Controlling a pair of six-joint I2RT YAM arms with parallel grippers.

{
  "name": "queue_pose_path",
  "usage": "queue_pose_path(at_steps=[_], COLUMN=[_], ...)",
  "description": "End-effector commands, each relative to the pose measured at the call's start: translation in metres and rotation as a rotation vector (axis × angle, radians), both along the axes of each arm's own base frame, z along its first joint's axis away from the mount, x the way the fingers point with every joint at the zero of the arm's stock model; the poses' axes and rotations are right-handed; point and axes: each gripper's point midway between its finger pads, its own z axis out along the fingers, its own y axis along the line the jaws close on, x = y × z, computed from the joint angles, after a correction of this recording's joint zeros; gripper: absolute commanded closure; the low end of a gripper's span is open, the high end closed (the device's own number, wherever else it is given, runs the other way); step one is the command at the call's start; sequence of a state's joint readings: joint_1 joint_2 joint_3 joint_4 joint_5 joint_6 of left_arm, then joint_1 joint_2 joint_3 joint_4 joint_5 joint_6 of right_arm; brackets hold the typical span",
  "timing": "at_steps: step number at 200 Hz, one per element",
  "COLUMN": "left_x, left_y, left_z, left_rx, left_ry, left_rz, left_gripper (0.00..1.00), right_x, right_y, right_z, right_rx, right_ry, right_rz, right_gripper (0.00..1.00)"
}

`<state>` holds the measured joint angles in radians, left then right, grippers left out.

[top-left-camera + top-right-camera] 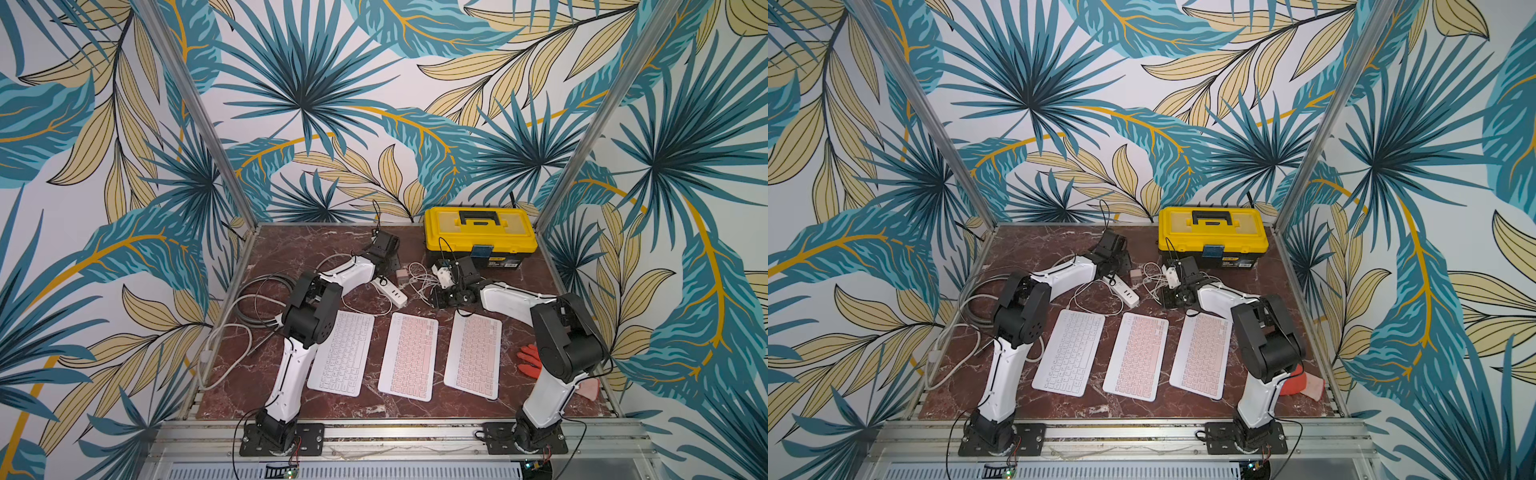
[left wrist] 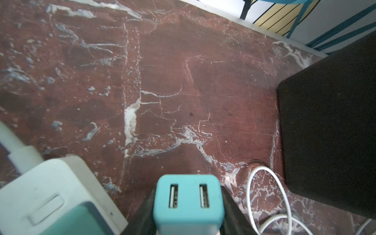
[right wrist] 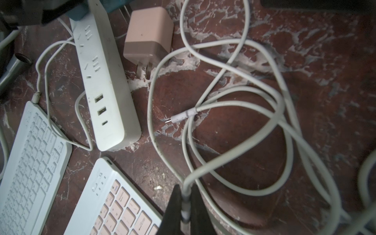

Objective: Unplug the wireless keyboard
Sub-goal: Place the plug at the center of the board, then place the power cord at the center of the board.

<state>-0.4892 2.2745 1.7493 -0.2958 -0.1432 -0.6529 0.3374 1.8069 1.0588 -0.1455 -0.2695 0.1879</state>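
Three wireless keyboards lie side by side: a white one, a pink one in the middle and a pink one on the right. In the right wrist view a white cable is plugged into the white keyboard at its far corner. The middle pink keyboard has no cable in its edge port. My right gripper is shut on the plug end of a white cable, just beyond the keyboards. My left gripper is shut on a teal two-port USB charger, beside the white power strip.
A pink charger lies beside the power strip, with a loose cable end among white cable loops. A yellow toolbox stands at the back right. Grey cables coil at the left, and a red glove lies at the right.
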Motion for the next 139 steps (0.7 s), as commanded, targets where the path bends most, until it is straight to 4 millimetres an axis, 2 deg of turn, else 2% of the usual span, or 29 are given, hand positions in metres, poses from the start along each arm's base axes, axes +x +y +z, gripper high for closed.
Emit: queue_pose_path(at_steps=[1,22,49,92,139], left_x=[-0.016,-0.022,-0.027,-0.03,-0.034], left_y=[0.037,0.055,0.07,0.054,0.044], left_z=[-0.033,-0.036,-0.036,-0.017,0.019], left_rx=[0.135,0.154,0.15,0.078,0.012], left_ry=[0.115,0.13,0.147,0.141,0.101], left_rz=[0.064,0.101,0.115,0.034,-0.014], left_gripper=[0.48,0.43,0.33,0.25,0.23], right_x=[0.01,0.01,0.007,0.019,0.037], right_y=[-0.007,-0.005,0.012,0.022,0.029], right_z=[-0.002,0.008,0.039,0.095,0.133], right_rx=[-0.029,-0.001,0.097,0.147,0.147], right_ry=[-0.018,-0.05,-0.131,-0.244,-0.312], right_rz=[-0.056,-0.038,0.035,0.083,0.109], right_gripper=[0.87,0.87,0.88,0.89,0.89])
